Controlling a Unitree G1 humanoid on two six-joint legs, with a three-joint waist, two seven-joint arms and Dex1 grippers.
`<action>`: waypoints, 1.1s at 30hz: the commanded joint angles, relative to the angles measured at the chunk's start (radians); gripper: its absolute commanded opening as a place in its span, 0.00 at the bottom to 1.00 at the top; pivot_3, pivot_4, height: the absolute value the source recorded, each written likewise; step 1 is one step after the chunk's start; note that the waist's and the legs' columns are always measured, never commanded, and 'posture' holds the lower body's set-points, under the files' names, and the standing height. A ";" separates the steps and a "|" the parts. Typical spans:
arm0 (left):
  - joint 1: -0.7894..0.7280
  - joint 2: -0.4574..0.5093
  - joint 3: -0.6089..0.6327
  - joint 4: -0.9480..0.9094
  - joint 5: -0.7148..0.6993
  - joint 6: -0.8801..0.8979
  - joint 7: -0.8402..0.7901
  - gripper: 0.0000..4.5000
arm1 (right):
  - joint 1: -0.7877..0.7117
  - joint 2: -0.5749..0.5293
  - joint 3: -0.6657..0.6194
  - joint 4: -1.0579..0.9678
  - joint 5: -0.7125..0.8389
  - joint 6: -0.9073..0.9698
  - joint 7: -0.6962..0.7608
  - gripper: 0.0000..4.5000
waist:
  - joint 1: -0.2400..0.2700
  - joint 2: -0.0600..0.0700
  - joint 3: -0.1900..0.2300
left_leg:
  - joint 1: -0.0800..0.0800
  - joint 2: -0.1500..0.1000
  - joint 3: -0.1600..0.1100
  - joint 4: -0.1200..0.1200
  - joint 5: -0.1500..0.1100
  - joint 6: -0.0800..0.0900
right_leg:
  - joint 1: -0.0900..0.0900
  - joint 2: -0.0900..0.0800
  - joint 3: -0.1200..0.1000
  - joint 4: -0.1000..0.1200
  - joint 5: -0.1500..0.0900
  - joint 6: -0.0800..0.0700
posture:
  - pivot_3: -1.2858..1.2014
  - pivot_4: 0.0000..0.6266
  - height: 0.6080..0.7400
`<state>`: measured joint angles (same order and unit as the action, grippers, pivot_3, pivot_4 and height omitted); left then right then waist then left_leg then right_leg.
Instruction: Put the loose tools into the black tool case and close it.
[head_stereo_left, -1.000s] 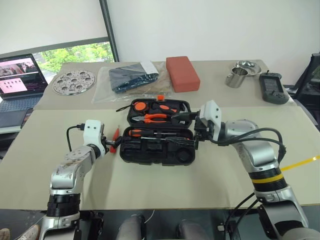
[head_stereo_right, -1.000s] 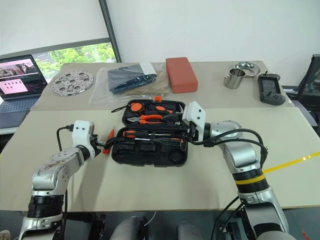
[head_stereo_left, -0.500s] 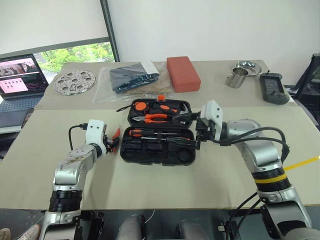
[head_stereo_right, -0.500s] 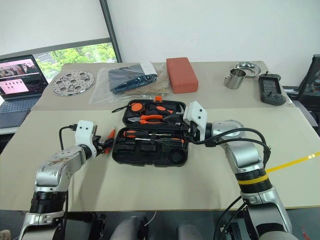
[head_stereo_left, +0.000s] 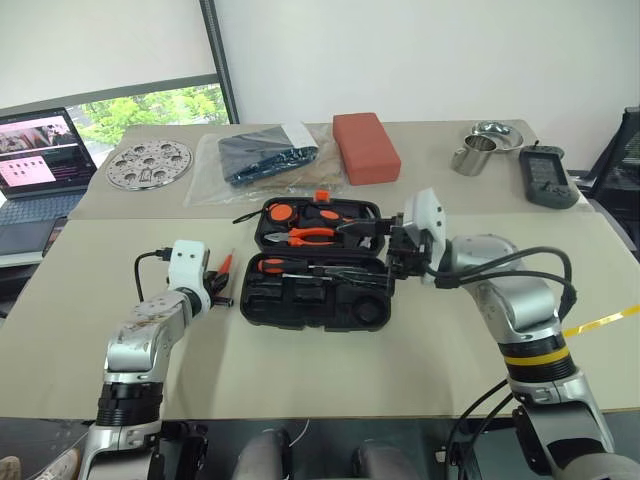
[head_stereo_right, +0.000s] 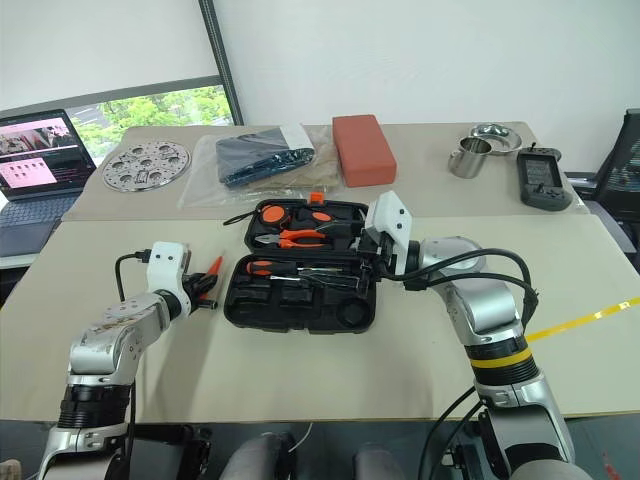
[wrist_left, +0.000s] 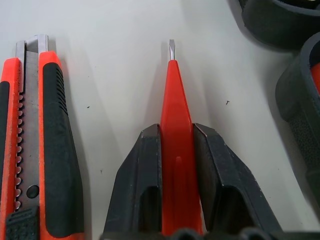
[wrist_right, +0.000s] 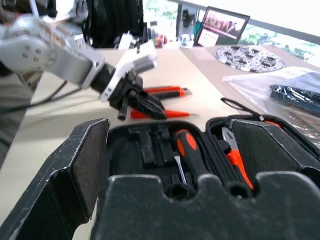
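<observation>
Plainly, risk: the slim orange tester screwdriver (wrist_left: 176, 125) could pivot or slip out when lifted, being pinched near its tapering end.
Black tool case (head_stereo_left: 318, 265): lies open mid-frame on the surface (head_stereo_left: 330, 370).
Right fingers: spread wide, holding nothing.
Left fingers (wrist_left: 140, 185): clamped on the tester; utility knife (wrist_left: 40, 140) lies just beside.

No lettering, brand, number or sign can be read anywhere: the laptop (head_stereo_left: 40, 160) screen beyond the perforated disc (head_stereo_left: 148, 163) shows only illegible pink-and-white blocks.
</observation>
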<state>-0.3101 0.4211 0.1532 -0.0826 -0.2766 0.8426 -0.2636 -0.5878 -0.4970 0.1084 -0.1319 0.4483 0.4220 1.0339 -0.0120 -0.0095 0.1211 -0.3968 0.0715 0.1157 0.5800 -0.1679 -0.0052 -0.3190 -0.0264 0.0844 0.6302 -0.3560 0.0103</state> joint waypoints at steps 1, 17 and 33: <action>-0.011 0.018 0.025 -0.049 -0.006 -0.085 -0.036 0.10 | -0.030 -0.005 -0.027 -0.038 0.021 0.004 -0.007 1.00 | 0.000 0.000 0.000 | 0.000 0.000 0.000 0.000 0.000 0.000 | 0.000 0.000 0.000 0.000 0.000 0.000 | 0.52 0.24 1.00; -0.241 0.270 -0.159 0.163 -0.048 -0.610 -0.834 0.10 | -0.030 -0.060 -0.039 0.007 0.001 -0.005 -0.007 1.00 | 0.000 0.000 0.000 | -0.001 -0.001 0.002 -0.001 0.000 0.000 | -0.001 0.000 -0.002 -0.001 0.000 0.000 | 0.52 0.24 1.00; -0.530 0.211 -0.434 0.629 0.177 -0.850 -1.196 0.10 | 0.101 -0.198 -0.041 -0.096 -0.013 0.087 -0.010 1.00 | -0.004 0.000 0.000 | -0.008 -0.001 0.003 0.001 -0.001 0.002 | -0.009 0.002 0.000 0.000 0.000 0.000 | 0.52 0.24 1.00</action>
<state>-0.8083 0.6263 -0.2935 0.5440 -0.1109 0.0195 -1.4446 -0.4853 -0.6851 0.1006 -0.1855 0.4158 0.5034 1.0260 -0.0164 -0.0092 0.1212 -0.4050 0.0709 0.1183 0.5813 -0.1686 -0.0032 -0.3282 -0.0238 0.0848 0.6310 -0.3561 0.0102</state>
